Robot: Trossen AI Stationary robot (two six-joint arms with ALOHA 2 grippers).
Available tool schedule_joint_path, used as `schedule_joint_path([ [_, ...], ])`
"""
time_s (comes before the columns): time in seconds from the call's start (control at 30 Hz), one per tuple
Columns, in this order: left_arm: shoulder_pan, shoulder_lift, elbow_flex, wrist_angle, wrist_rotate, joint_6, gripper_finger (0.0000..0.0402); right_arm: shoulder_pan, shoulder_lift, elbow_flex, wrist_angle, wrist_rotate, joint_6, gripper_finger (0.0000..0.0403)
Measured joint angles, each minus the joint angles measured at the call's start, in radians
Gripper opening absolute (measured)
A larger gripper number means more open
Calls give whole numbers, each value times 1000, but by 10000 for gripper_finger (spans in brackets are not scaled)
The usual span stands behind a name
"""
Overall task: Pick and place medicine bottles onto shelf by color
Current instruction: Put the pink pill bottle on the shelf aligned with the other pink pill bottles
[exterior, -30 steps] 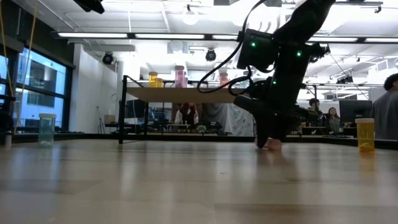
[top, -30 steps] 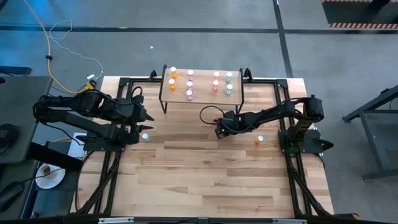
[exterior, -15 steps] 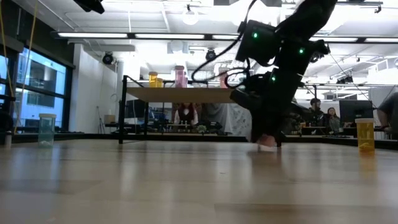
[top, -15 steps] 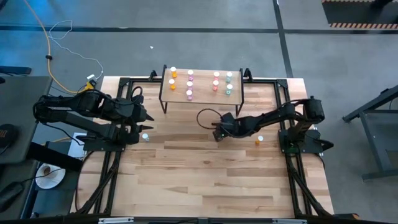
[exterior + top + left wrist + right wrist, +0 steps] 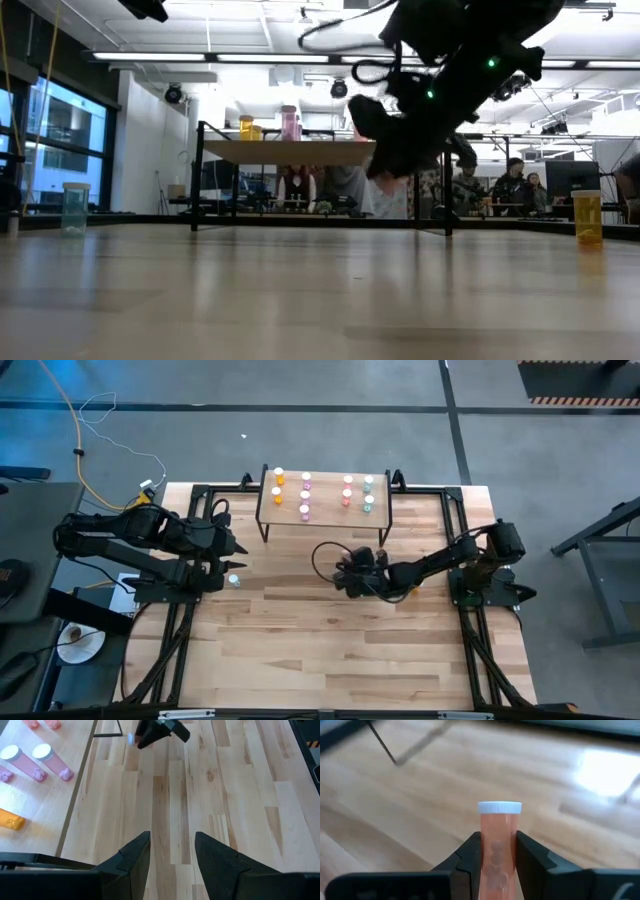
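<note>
The right gripper [image 5: 497, 852] clamps its fingers on a white-capped red medicine bottle [image 5: 498, 845], at the small light-wood shelf's [image 5: 325, 500] five o'clock. The left gripper [image 5: 171, 855] waits at nine o'clock of the wooden worktop [image 5: 330, 640], fingers apart.

Shelf [image 5: 325, 497]: stood at table [image 5: 330, 650] rear edge, centre; bottles on top in four rows. Right gripper [image 5: 347, 572]: w/ bottle [image 5: 499, 845] between fingers, above table just in front of shelf. Left gripper [image 5: 238, 549]: at table's left side, one bottle [image 5: 234, 580] nr it on table.
</note>
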Motion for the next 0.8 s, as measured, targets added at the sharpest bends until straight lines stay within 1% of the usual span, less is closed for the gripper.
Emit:
schedule_joint_path([
  [0.23,0,0,0,0,0,2,147,43,0,0,234,242,-158,84],
  [0.33,0,0,0,0,0,2,147,42,0,0,328,315,-258,84],
  [0.6,0,0,0,0,0,19,147,25,0,0,493,435,-478,84],
  [0.67,0,0,0,0,0,33,147,16,0,0,512,453,-499,84],
  [0.8,0,0,0,0,0,37,147,-10,3,0,540,455,-506,84],
])
